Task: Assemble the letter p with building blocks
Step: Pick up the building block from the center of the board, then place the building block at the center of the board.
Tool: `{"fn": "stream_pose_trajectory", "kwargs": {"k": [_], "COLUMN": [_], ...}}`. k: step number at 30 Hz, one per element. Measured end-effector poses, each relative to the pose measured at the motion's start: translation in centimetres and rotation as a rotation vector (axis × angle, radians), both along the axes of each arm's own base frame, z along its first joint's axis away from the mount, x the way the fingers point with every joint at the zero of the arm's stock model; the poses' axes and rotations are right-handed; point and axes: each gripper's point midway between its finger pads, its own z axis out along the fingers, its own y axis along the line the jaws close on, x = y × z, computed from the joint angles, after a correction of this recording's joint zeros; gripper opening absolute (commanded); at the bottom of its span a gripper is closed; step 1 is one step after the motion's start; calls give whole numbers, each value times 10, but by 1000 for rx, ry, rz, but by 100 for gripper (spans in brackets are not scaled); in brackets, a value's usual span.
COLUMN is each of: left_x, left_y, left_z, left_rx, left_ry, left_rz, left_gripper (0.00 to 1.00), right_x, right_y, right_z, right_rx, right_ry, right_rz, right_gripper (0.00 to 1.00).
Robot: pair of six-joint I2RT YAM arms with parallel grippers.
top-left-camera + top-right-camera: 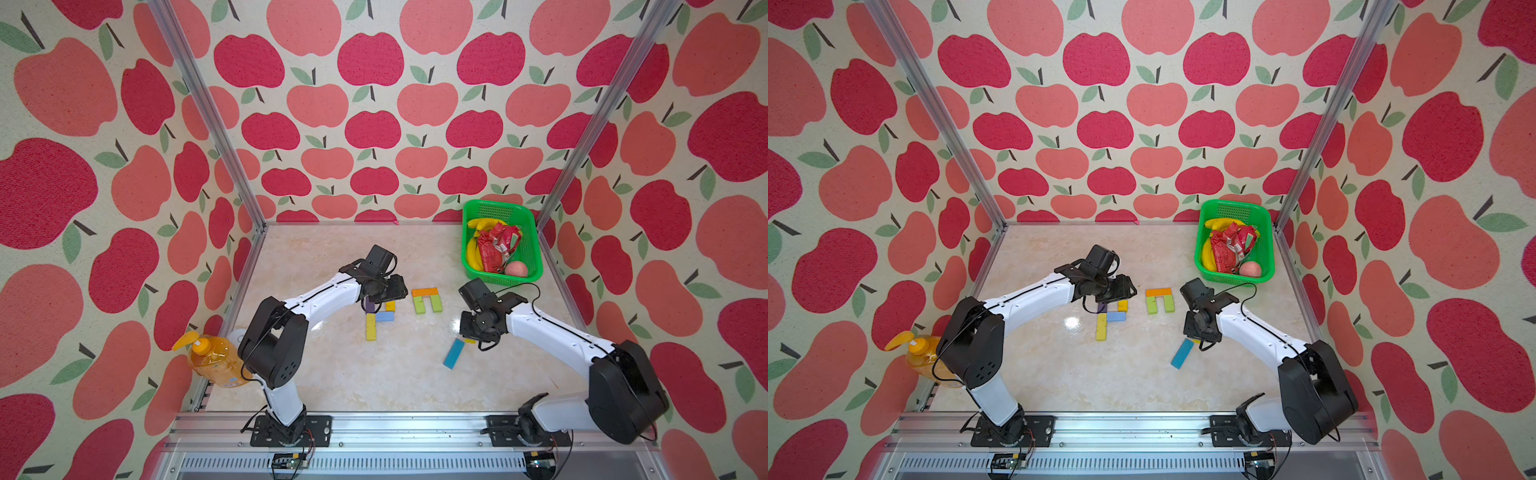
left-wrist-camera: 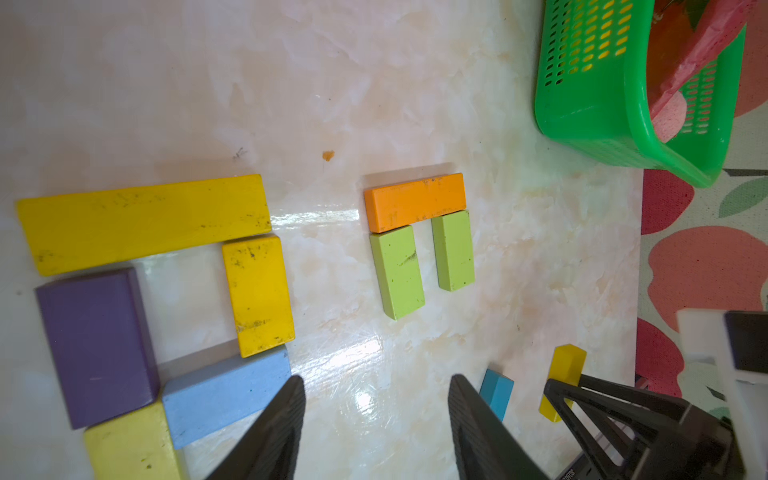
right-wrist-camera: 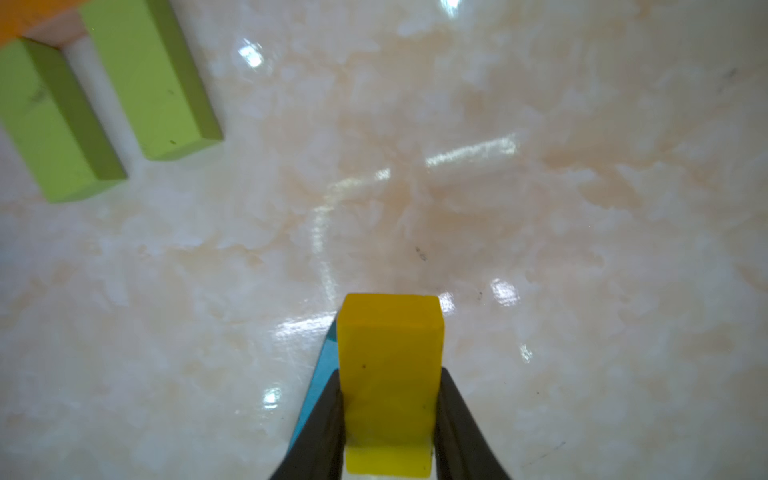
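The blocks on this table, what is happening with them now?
The right gripper is shut on a small yellow block, near a loose blue block. The left gripper is open and empty above a P-shaped figure of yellow, purple and light blue. Next to it, an orange block touches two light green blocks.

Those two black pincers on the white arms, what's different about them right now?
The left pincer stands open with nothing between its jaws; the right pincer grips a small yellow block by its sides. The left pincer is above the yellow, purple and light-blue figure; the right pincer is beside the loose blue block. Both are black and point down at the table.
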Motion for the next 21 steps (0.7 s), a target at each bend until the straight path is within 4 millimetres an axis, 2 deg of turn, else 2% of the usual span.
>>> {"fn": "stream_pose_trajectory", "kwargs": {"k": [3, 5, 7, 9, 14, 19, 21], "left_x": [-3, -7, -11, -14, -19, -23, -25], "left_y": [9, 17, 25, 33, 50, 60, 62], "left_z": [7, 14, 21, 30, 42, 42, 39], "left_rx": [7, 18, 27, 32, 48, 73, 83], "left_ry": [-24, -43, -65, -90, -129, -136, -127], "left_rz": [15, 30, 46, 63, 100, 123, 126], "left_gripper": [59, 59, 59, 59, 59, 60, 60], "right_x": [30, 41, 42, 37, 28, 17, 13], "right_y": [24, 40, 55, 65, 75, 84, 87], "right_z": [34, 40, 31, 13, -26, -38, -45], "right_rx": [8, -23, -62, -104, -173, -167, -161], "right_ry": [-123, -167, -170, -133, -45, -12, 9], "right_rz": [165, 298, 436, 569, 779, 894, 924], "right_gripper": [0, 0, 0, 0, 0, 1, 4]}}
